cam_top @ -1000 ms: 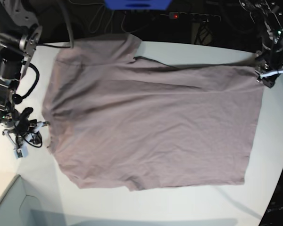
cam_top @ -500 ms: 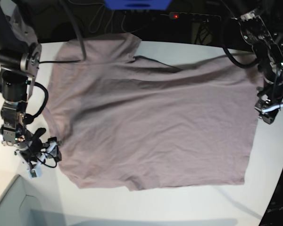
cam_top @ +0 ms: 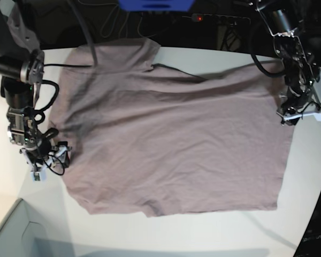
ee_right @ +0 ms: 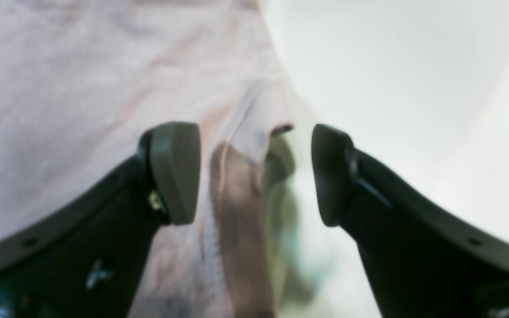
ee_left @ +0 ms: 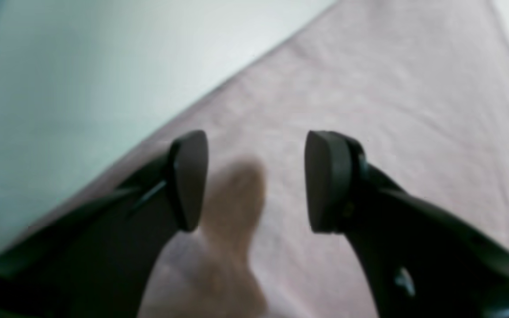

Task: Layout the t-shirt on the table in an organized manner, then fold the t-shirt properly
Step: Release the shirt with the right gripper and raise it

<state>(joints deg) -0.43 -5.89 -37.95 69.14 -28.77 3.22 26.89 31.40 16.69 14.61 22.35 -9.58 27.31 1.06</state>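
Left wrist: left gripper (ee_left: 254, 181) spread, nothing between the pads, over the t-shirt (ee_left: 369, 110) beside its hem; table (ee_left: 82, 66) upper left. Cloth blurred.

Right wrist: right gripper (ee_right: 254, 174) now spread; a raised, folded edge of cloth stands between the jaws, contact unclear.

Base: shirt lies flat mid-frame. Since a second ago both arms have shifted along its edges, the right one a little to the right at the left edge, the left one down the right side. Layout looks nearly finished. Fingertips too small to read.
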